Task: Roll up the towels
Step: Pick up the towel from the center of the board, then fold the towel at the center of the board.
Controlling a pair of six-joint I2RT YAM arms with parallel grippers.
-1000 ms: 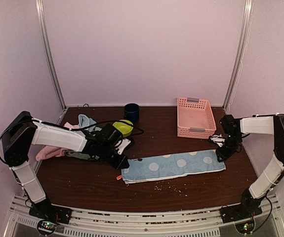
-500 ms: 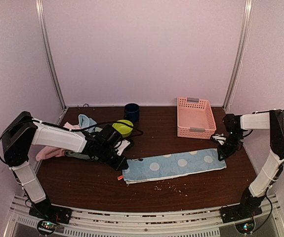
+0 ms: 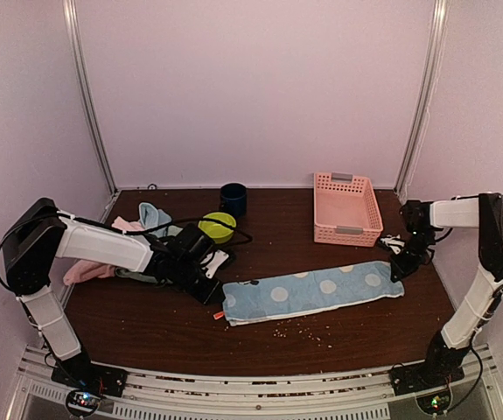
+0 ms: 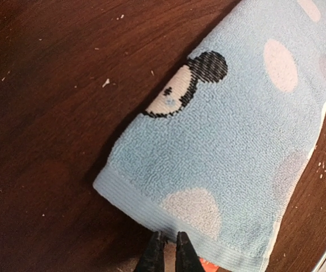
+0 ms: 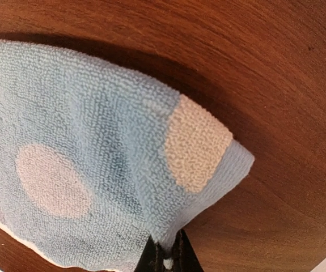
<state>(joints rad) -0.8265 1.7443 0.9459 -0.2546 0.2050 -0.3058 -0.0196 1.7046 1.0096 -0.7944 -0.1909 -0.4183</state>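
Observation:
A light blue towel with pale round patches [image 3: 308, 291] lies flat and stretched across the table. It also shows in the left wrist view [image 4: 248, 136] and the right wrist view [image 5: 94, 147]. My left gripper [image 3: 209, 292] sits at its left end. There its fingertips [image 4: 167, 252] are slightly apart against the hem, with no cloth seen between them. My right gripper [image 3: 398, 269] is shut on the middle of the towel's right edge, which is pulled slightly up. A pale blue towel [image 3: 152, 213], a pink towel [image 3: 85, 272] and a mint green one [image 3: 139, 276] lie bunched under my left arm.
A pink lattice basket [image 3: 347, 208] stands at the back right. A lime-green bowl [image 3: 217, 226] and a dark blue cup [image 3: 233, 198] stand at the back middle. Crumbs [image 3: 303, 329] are scattered near the front. A small orange tag [image 4: 208, 264] sticks out under the towel's left end.
The patched towel has slid to the right with my right gripper, which moved right and farther back. The towel's left end has drawn away from my left gripper, which barely moved.

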